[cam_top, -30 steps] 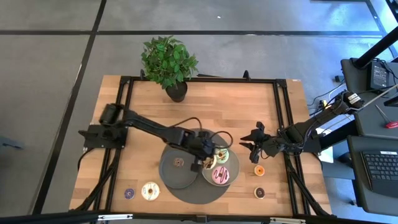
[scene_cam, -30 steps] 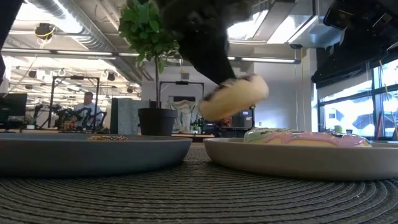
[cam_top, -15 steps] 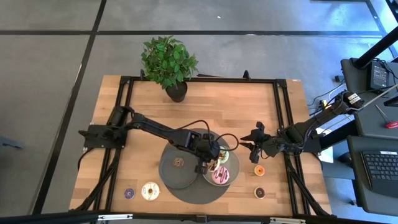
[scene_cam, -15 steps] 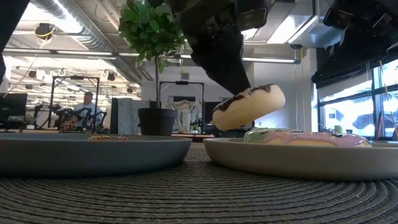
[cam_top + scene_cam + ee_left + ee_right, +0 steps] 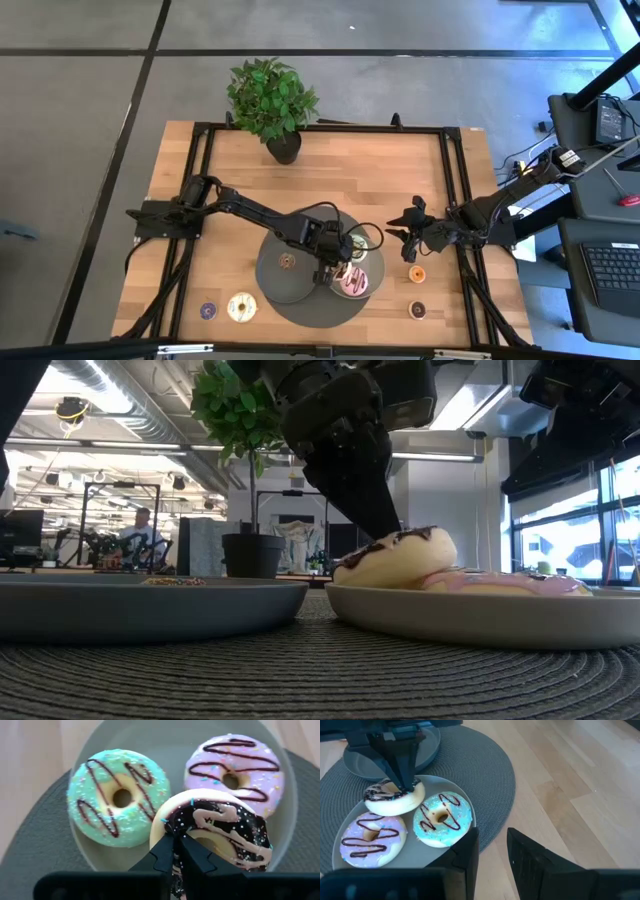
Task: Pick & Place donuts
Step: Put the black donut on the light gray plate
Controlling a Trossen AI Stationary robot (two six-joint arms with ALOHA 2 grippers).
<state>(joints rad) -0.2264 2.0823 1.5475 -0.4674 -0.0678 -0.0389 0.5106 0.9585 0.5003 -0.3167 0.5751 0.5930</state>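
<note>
My left gripper (image 5: 335, 264) is over the right grey plate (image 5: 377, 268) and is shut on the chocolate-iced donut (image 5: 220, 835), which also shows in the low view (image 5: 395, 556). The green donut (image 5: 119, 797) and the pink donut (image 5: 235, 767) lie flat in the same plate. A brown mini donut (image 5: 288, 261) lies in the left plate (image 5: 270, 275). My right gripper (image 5: 405, 236) is open and empty, to the right of the mat, above the orange mini donut (image 5: 417, 273). My left gripper pinches the chocolate donut's ring (image 5: 176, 839) between its two fingers, one finger through the hole and one outside. The fingers (image 5: 402, 767) come from above, pointing down. The donut sits tilted, low in the plate, its far side leaning on the pink donut (image 5: 500, 581).
Both plates stand on a round dark woven mat (image 5: 300, 305). A purple mini (image 5: 208, 311) and a cream donut (image 5: 241, 307) lie near the front left edge, a dark brown mini (image 5: 417, 309) at the front right. A potted plant (image 5: 272, 105) stands at the far edge.
My left gripper has gone down and a little toward the table's right and near edges with the chocolate donut. The donut, held clear above the plate before, now sits down in the right plate against the pink donut. My right gripper has kept still.
</note>
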